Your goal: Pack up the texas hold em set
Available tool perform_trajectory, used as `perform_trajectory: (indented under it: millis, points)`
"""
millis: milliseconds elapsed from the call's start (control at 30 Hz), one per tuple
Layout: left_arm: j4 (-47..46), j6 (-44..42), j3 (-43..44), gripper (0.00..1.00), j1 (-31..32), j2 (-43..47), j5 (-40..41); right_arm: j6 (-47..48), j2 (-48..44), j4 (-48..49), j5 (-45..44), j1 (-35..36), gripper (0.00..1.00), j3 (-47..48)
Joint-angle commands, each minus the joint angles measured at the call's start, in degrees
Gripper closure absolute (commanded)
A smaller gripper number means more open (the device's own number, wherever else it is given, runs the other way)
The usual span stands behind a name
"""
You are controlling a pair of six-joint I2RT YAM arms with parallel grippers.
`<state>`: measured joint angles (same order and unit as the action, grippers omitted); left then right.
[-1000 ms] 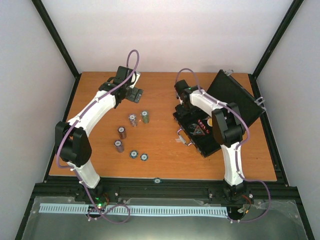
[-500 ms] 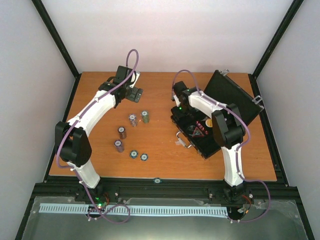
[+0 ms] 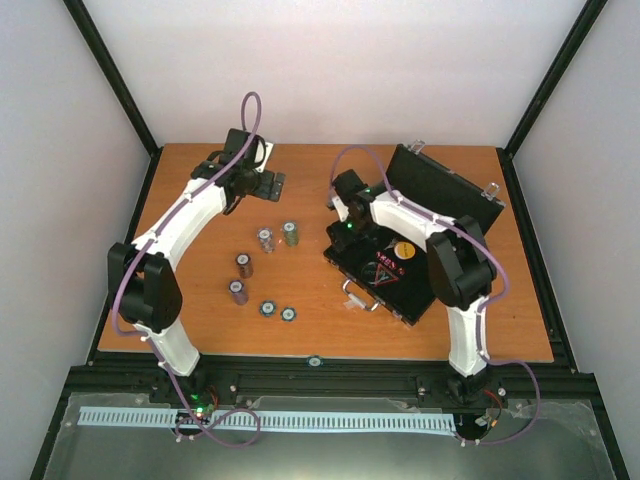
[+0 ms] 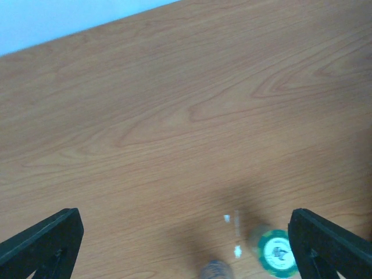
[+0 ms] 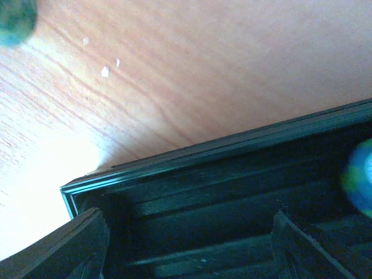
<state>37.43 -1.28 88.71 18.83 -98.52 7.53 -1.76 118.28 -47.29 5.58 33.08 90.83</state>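
The black case (image 3: 400,285) of the texas hold em set lies open right of centre, its lid (image 3: 440,188) raised behind it and its silver handle (image 3: 357,297) facing the front. My right gripper (image 3: 345,215) is open and hangs over the case's far left corner (image 5: 68,192); only the dark inside (image 5: 197,232) lies between its fingers (image 5: 78,244). Several chip stacks (image 3: 266,240) stand left of centre, with two flat chips (image 3: 278,311) in front of them. My left gripper (image 3: 262,184) is open above bare wood, a green-topped stack (image 4: 276,253) beside its right finger (image 4: 331,244).
Inside the case sit a yellow disc (image 3: 403,249) and a red triangular mark (image 3: 385,268). A blurred blue-green chip (image 5: 360,177) shows at the right wrist view's edge. Small white specks (image 4: 226,218) lie on the wooden table (image 3: 200,330). Black frame posts stand at the back corners.
The case has slid and turned to the left, and the right gripper has moved left with it. The lid now faces more toward the back. The left gripper has turned slightly.
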Motion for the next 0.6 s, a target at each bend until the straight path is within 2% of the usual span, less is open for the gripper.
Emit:
perform_trajectory:
  millis: [0, 100, 233, 333, 500, 567]
  points:
    - [0.8, 5.6, 3.4, 0.02, -0.8, -1.3, -11.2, -1.0, -7.0, 1.9, -7.9, -0.7, 0.21, 1.5]
    - [1.0, 10.1, 5.0, 0.19, -0.7, -2.7, -21.1, -1.5, -8.4, 1.7, -11.7, -1.4, 0.13, 2.4]
    - [-0.2, 16.5, 5.6, 0.33, -0.7, -4.7, -34.3, -3.0, -9.2, 1.5, -10.5, -3.9, 0.09, 2.1]
    - [-1.3, 17.5, 4.4, 0.39, 0.8, -4.5, -39.6, -3.4, -9.5, 1.3, -11.9, -5.0, 0.00, 0.8]
    - [-0.9, 15.7, 4.3, 0.42, 6.2, -4.0, -44.8, -4.3, -9.8, 1.0, -14.0, -5.3, 0.00, -0.6]
    - [-1.7, 16.9, 3.5, 0.46, 7.7, -4.2, -47.0, -5.5, -10.0, 1.0, -13.9, -5.9, 0.00, -1.2]
